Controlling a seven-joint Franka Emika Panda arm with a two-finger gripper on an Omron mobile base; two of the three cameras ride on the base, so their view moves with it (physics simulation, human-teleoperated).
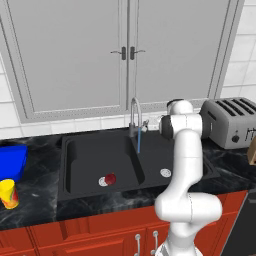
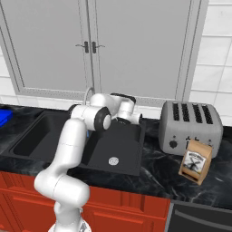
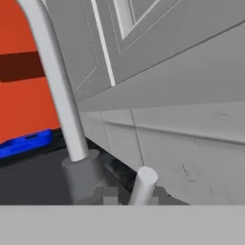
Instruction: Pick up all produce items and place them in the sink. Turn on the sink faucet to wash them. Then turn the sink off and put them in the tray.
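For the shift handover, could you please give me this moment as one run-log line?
stage: washing | fruit: left basin of sink | faucet: water running | gripper: open, by faucet lever | tray: on counter, left

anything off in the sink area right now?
Nothing damaged or spilled. Water runs from the sink faucet into the sink, but lands near the divider while the red fruit sits apart by the left drain, seemingly outside the stream.

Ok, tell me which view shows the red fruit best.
The left base view: the red fruit lies unobstructed beside the drain in the left basin of the sink, with water running from the faucet. In the right base view the arm blocks that basin.
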